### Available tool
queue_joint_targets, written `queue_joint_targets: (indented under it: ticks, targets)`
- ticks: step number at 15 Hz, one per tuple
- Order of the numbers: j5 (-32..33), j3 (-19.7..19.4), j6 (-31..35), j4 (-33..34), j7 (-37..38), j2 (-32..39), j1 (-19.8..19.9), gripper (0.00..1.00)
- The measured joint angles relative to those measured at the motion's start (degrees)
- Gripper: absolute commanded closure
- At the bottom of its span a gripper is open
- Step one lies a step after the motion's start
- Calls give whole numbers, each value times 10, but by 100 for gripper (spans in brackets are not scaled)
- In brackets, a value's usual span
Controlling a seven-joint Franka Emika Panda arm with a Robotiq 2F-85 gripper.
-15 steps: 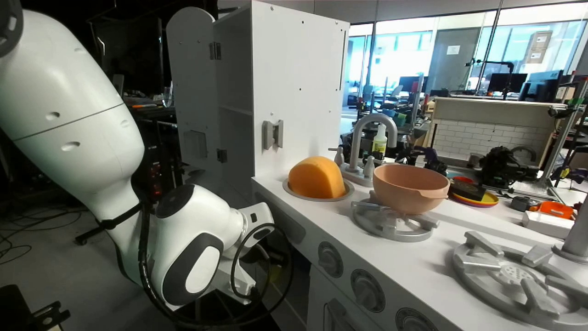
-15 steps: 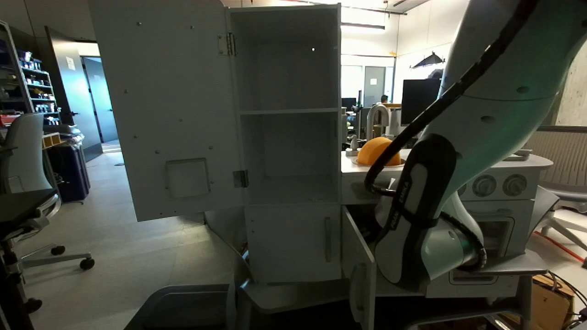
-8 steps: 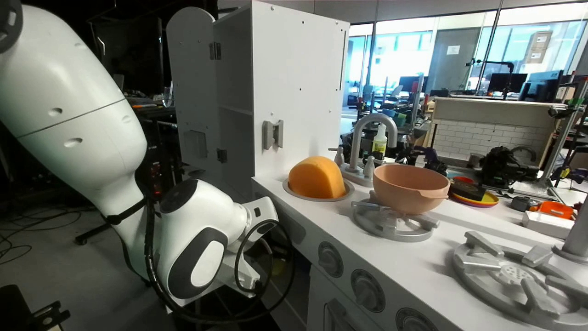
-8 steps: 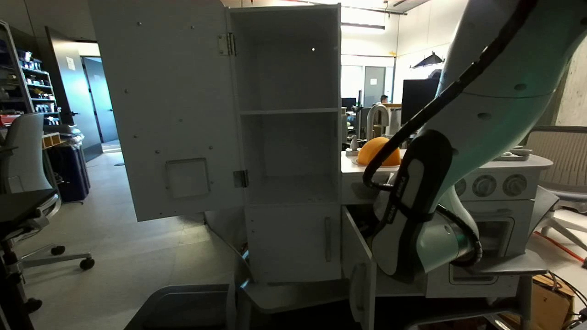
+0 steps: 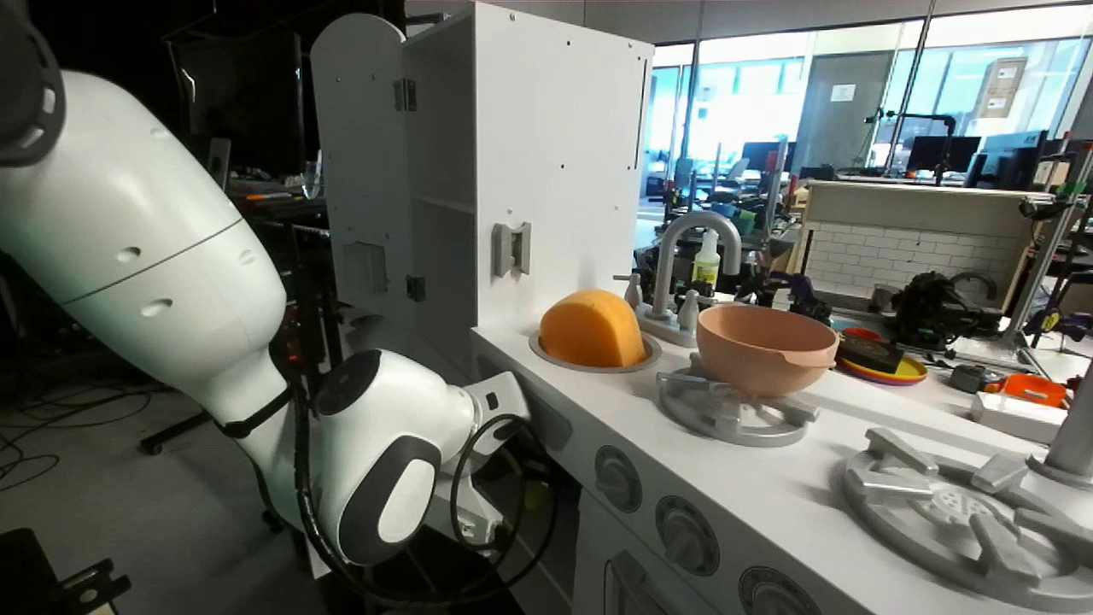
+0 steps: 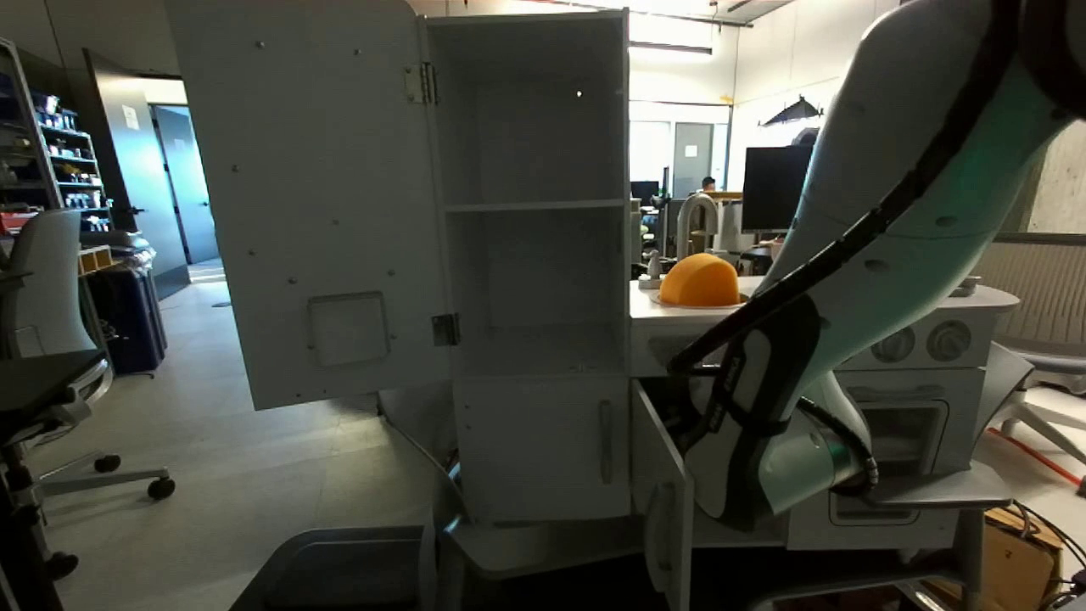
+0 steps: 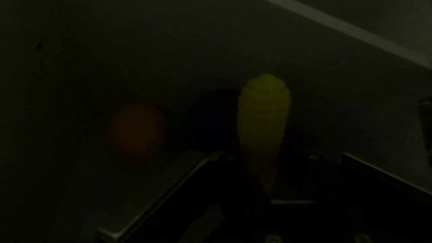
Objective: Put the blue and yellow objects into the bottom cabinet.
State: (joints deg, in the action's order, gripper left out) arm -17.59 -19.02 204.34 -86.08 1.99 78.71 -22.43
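Yellow and faintly ridged, a tapering object (image 7: pixel 264 118) shows in the dim wrist view, its narrow end toward the gripper (image 7: pixel 270 158); one of the fingers (image 7: pixel 206 175) stands to either side of it — whether they press on it or merely flank it I can't make out, so deep is the shadow. Just beside it, to its left in that view and partly covered by it, is a dark blue rounded shape (image 7: pixel 212 121); whether the two touch is likewise lost in the dark; farther left, apart from the blue, sits a dull orange round thing (image 7: pixel 136 130); a pale strip (image 7: pixel 354 32) crosses the upper right corner.

In an exterior view the low white cabinet (image 6: pixel 764 536) under the counter (image 6: pixel 643 312) has its hinged door (image 6: pixel 650 462) swung outward; the white arm (image 5: pixel 205 282) bends in at the opening, so the gripper itself is hidden there. Just beside it, a closed lower door (image 6: pixel 530 450) with an upright handle (image 6: pixel 606 441) stands below the tall cabinet (image 5: pixel 559 128), whose own large door (image 6: pixel 331 204) is thrown wide.

On the counter, in both exterior views, an orange dome (image 5: pixel 593 329) sits in the round sink (image 5: pixel 598 369), near the curved tap (image 5: pixel 669 256); a tan bowl (image 5: pixel 764 346) rests upright on the burner (image 5: pixel 756 437) nearer the sink; knobs (image 5: pixel 683 534) line the front.
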Motion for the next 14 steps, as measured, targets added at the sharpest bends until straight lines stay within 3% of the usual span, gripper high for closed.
queue_joint_targets:
  ticks: [5,10,14]
  targets:
    - [-31,-39,0,18,10,27,-33,0]
    - [-66,-76,-2,44,22,66,-61,0]
    - [-76,-79,2,40,22,64,-64,0]
